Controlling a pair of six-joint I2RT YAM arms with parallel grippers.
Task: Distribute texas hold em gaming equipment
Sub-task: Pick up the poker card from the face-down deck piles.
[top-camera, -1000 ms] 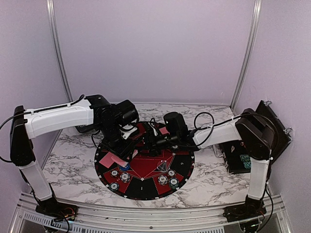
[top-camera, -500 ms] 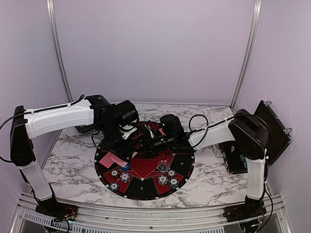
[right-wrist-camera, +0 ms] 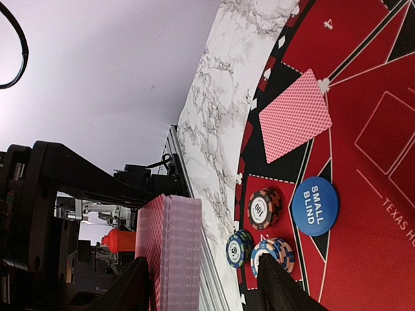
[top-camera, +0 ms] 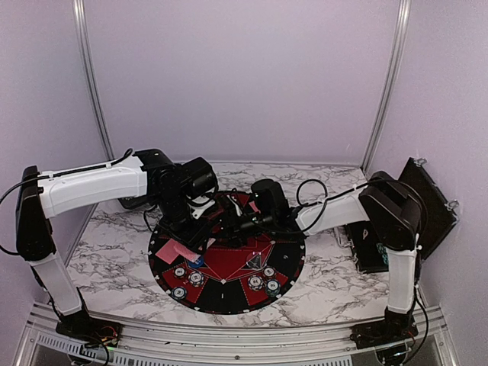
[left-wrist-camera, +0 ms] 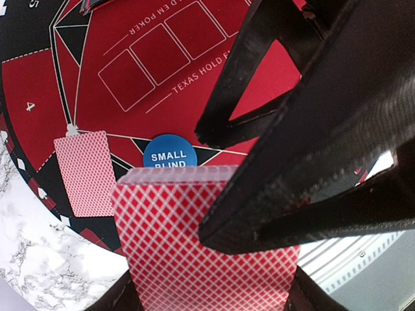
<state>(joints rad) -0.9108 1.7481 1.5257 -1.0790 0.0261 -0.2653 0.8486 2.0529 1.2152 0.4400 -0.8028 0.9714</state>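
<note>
Top external view: the right arm is found shifted leftward compared with a second ago, so that the right claw (right-wrist-camera: 203,262) is now brought close against the left claw (left-wrist-camera: 209,298) over the left half of the round mat (left-wrist-camera: 117,58). The deck of cards (left-wrist-camera: 188,246) is gripped at its sides by the left claw and held above the mat. The right claw is partly open and has been narrowing; its fingers are set either side of the deck's end, with nothing clamped yet. One card (left-wrist-camera: 85,172) is already laid face down on the mat, just beside the blue marker (left-wrist-camera: 170,152) and near the poker chips (right-wrist-camera: 264,207). A further card is judged about to be drawn off for dealing.
</note>
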